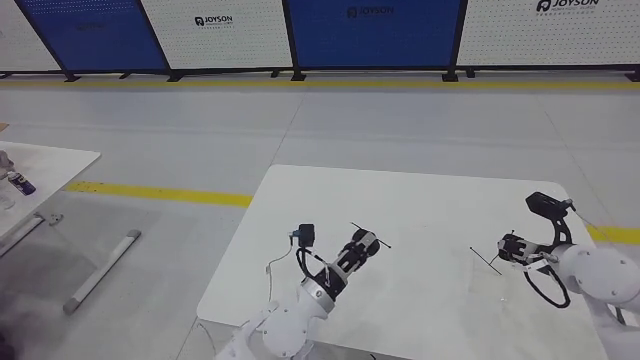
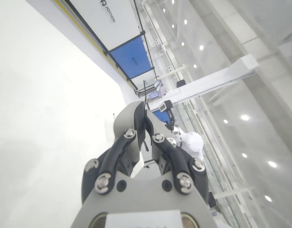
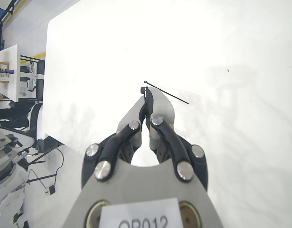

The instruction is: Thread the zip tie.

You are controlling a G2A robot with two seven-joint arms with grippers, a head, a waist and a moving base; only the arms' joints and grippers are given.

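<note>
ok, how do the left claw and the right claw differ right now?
Aim: the left claw points out across the white table; the right claw looks down onto it.
Tie: a thin black zip tie sticks out on both sides of the left claw's tips; a second black zip tie runs crosswise at the right claw's tips, apparently pinched near its head.
Shared: both claws are shut on a tie.

Bright ceiling lights [image 2: 245, 117] wash out the white table [image 3: 184, 36], casting faint shadows.
</note>
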